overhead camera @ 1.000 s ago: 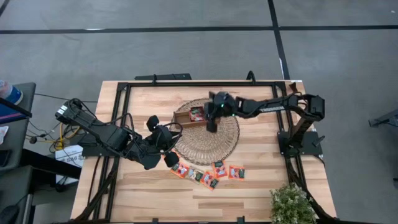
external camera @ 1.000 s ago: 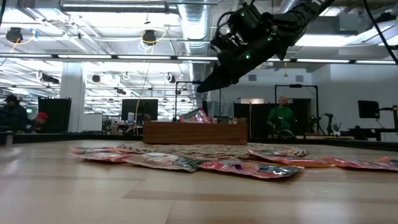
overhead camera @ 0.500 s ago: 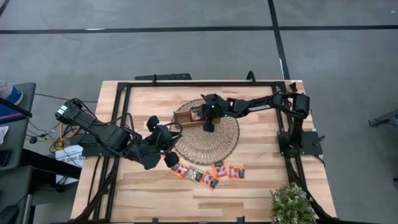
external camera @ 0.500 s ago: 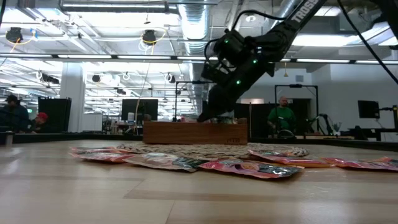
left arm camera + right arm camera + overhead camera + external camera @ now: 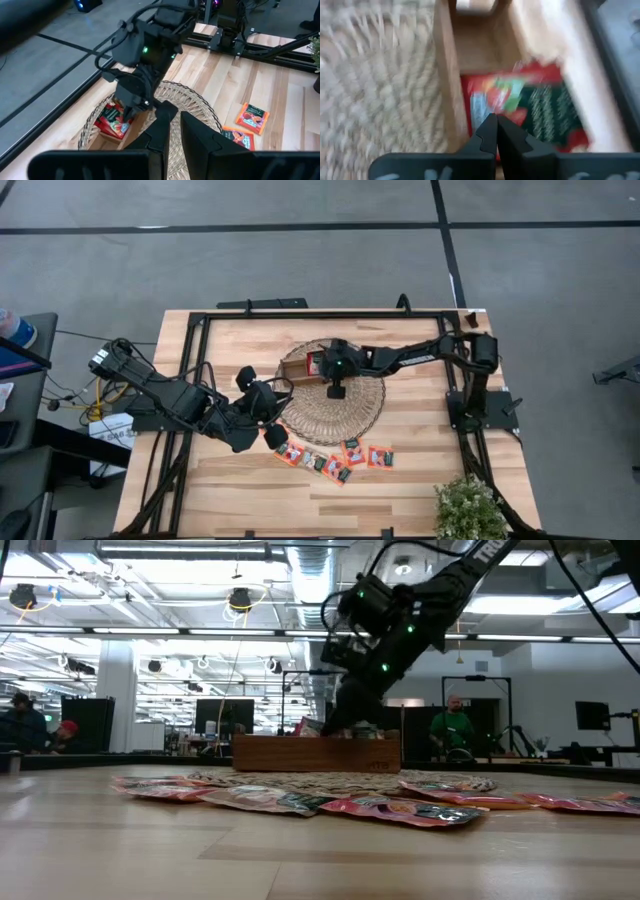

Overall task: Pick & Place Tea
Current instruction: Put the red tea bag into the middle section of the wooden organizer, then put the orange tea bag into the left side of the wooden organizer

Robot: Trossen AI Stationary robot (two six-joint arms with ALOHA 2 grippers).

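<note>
A red sachet of tea (image 5: 530,115) lies in the end compartment of the brown wooden tray (image 5: 294,368), which stands on the round woven mat (image 5: 335,412). My right gripper (image 5: 494,122) is shut and reaches down into that compartment, onto the sachet. In the low view the tray wall (image 5: 315,752) hides its fingertips. Several more sachets (image 5: 335,460) lie flat in a row on the table nearer the front edge. My left gripper (image 5: 177,117) hovers left of the mat, open by a narrow gap with nothing in it. My right gripper has its shut fingertips (image 5: 490,127) on the sachet's printed face (image 5: 500,102), near the compartment's long wall. They come slanting down from the table's right side. The sachet lies in the tray, one corner (image 5: 305,727) showing above the wall.
A black frame (image 5: 190,360) runs around the tabletop. A potted plant (image 5: 468,508) stands at the front right corner. People (image 5: 455,730) are in the room far behind the table. Bare wood lies at the front left.
My right gripper has gone down, tipping more steeply, from above the tray into its compartment. The sachet that stuck up over the tray wall stands lower now.
</note>
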